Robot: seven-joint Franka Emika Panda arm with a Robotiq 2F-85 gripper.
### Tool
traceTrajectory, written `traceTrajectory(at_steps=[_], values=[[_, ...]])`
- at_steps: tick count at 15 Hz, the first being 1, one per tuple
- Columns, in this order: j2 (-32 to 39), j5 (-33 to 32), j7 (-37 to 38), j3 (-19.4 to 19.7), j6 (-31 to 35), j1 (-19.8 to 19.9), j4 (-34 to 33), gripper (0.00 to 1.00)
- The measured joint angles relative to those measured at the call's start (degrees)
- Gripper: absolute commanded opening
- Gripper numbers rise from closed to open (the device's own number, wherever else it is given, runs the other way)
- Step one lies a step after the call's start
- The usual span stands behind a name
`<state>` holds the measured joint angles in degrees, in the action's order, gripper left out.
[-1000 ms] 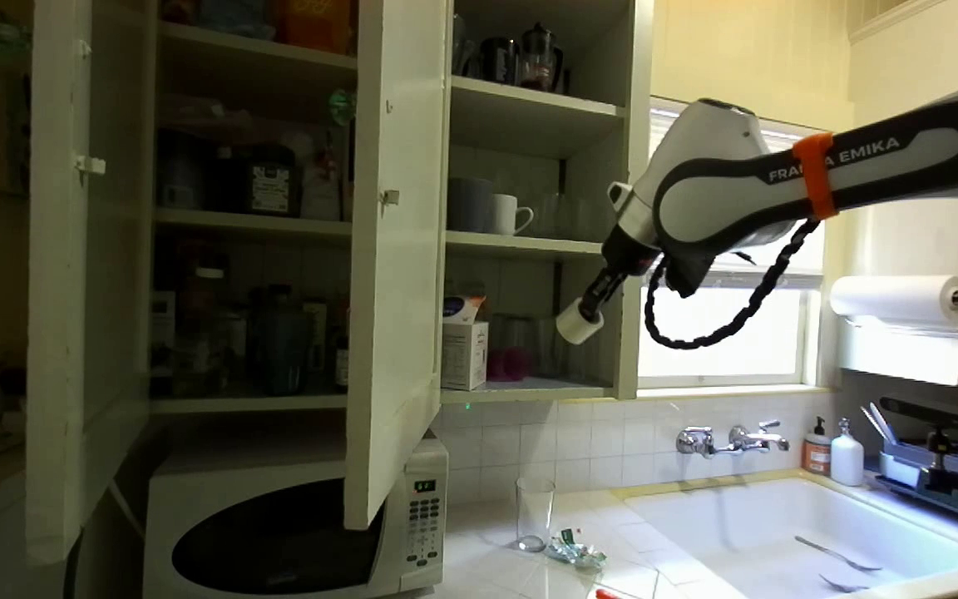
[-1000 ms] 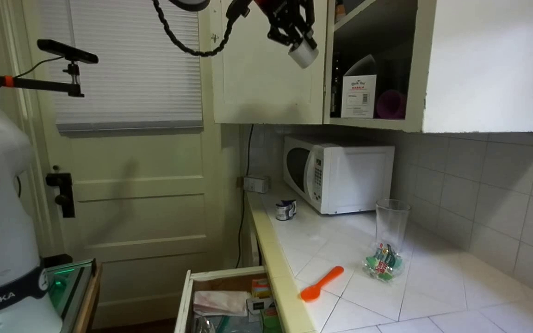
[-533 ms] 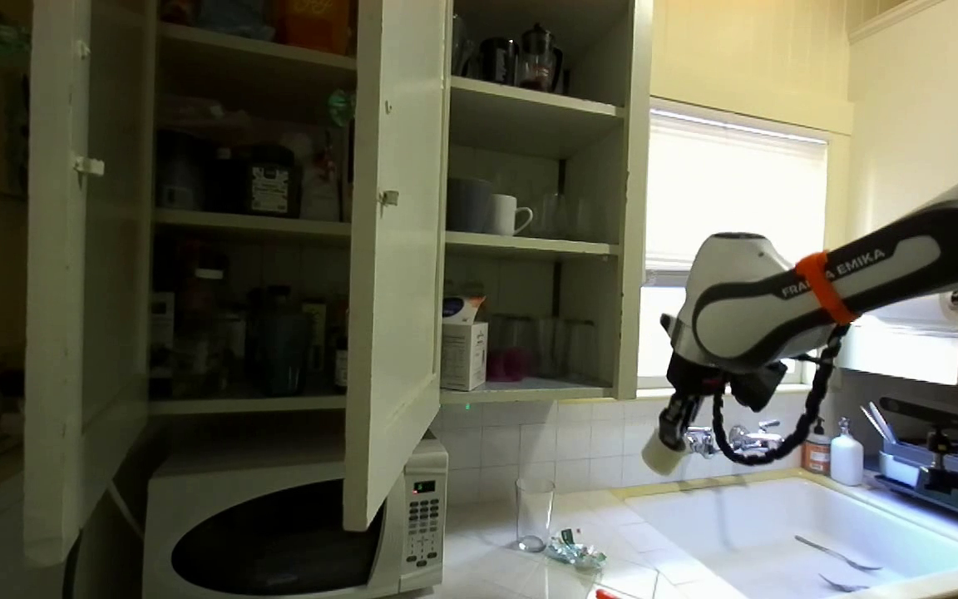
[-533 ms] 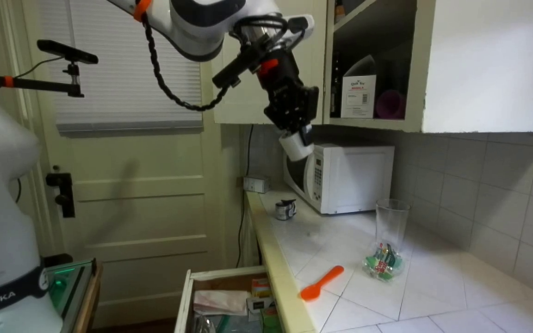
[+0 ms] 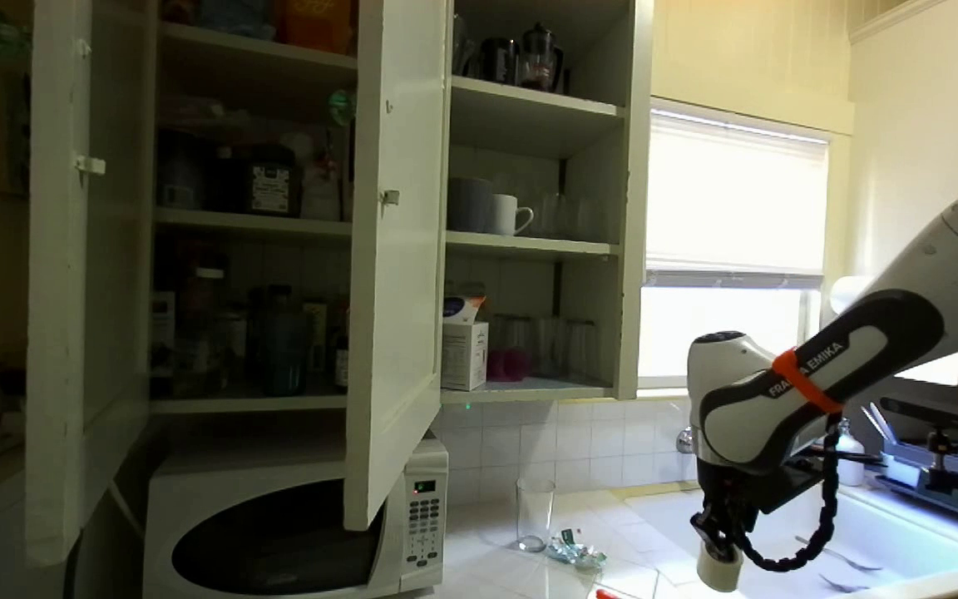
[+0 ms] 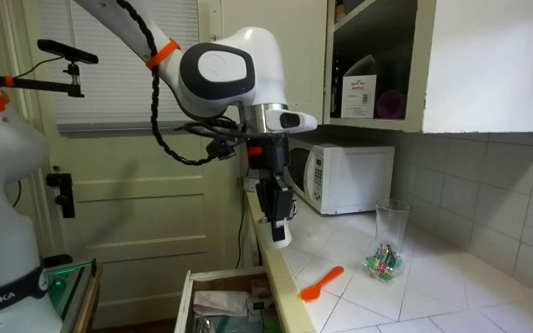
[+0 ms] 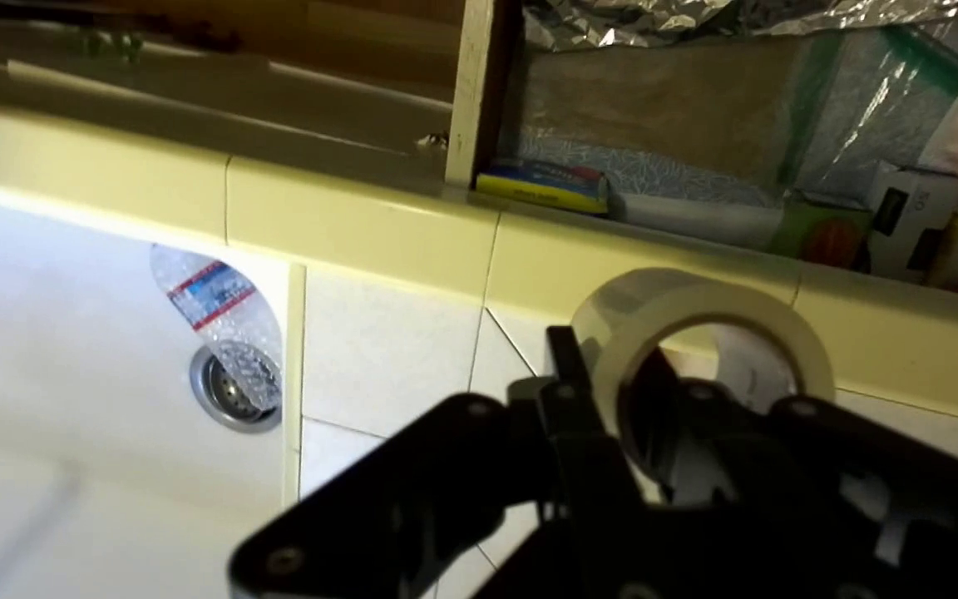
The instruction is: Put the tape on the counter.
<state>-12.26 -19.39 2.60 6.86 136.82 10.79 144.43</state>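
Wrist view: tool [image 7: 609,356] grips tape [image 7: 712,301] above tiled counter [image 7: 387,349]; sink [image 7: 71,333] and open drawer [image 7: 471,91] lie alongside.

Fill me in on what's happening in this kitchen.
A robot arm is holding a roll of tape in its gripper, low down near the yellow edge of the counter. The tape hasn't been let go yet, and whether it touches the counter is hard to tell. An orange spoon and a glass are on the counter, and a drawer stands open below it.
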Motion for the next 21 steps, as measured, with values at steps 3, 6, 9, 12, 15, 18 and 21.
traceTrajectory(at_steps=[3, 6, 9, 12, 15, 18, 21], values=[[4.3, 4.1, 3.4, 1.0, -2.9, 0.7, -5.0, 0.04], [9.5, 13.6, 3.6, 1.5, -8.6, 0.3, -14.7, 0.17], [13.0, 18.0, 4.0, 0.9, -11.4, -1.2, -21.3, 0.17], [13.8, 18.1, 4.2, 0.9, -11.4, -1.4, -21.7, 0.04], [14.5, 18.1, 2.5, 0.7, -11.4, -1.6, -21.8, 0.04], [17.5, 18.3, -3.9, -0.8, -11.5, -2.9, -22.6, 0.04], [23.0, 17.4, -6.8, -2.6, -11.5, -4.8, -25.7, 0.04]])
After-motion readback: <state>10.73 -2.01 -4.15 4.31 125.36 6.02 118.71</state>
